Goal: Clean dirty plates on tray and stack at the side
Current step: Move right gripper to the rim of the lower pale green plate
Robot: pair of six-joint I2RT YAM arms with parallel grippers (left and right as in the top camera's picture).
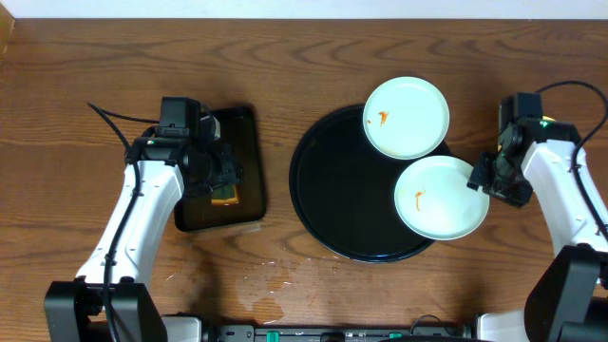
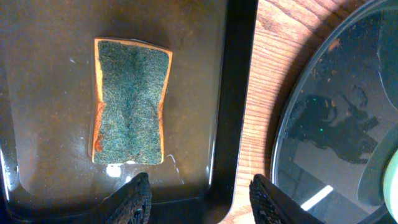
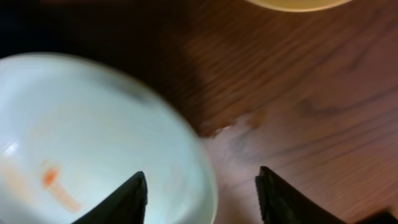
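Note:
Two pale mint-white plates lie on the round black tray [image 1: 328,190], each with an orange smear: one at the back [image 1: 407,117], one at the front right [image 1: 442,198]. My right gripper [image 1: 483,178] is at the front plate's right rim. In the right wrist view that plate [image 3: 93,143] fills the left side and its rim runs between the fingers of the open gripper [image 3: 202,196], which do not clamp it. A pale yellow plate's edge [image 3: 298,4] shows at the top of that view. My left gripper [image 2: 202,199] hangs open over the rectangular tray's rim.
A green-topped sponge [image 2: 130,102] lies in the small rectangular black tray [image 1: 195,214], left of the round tray [image 2: 323,124]. A water puddle [image 1: 266,280] spreads on the wood near the front edge. Bare wood lies right of the front plate.

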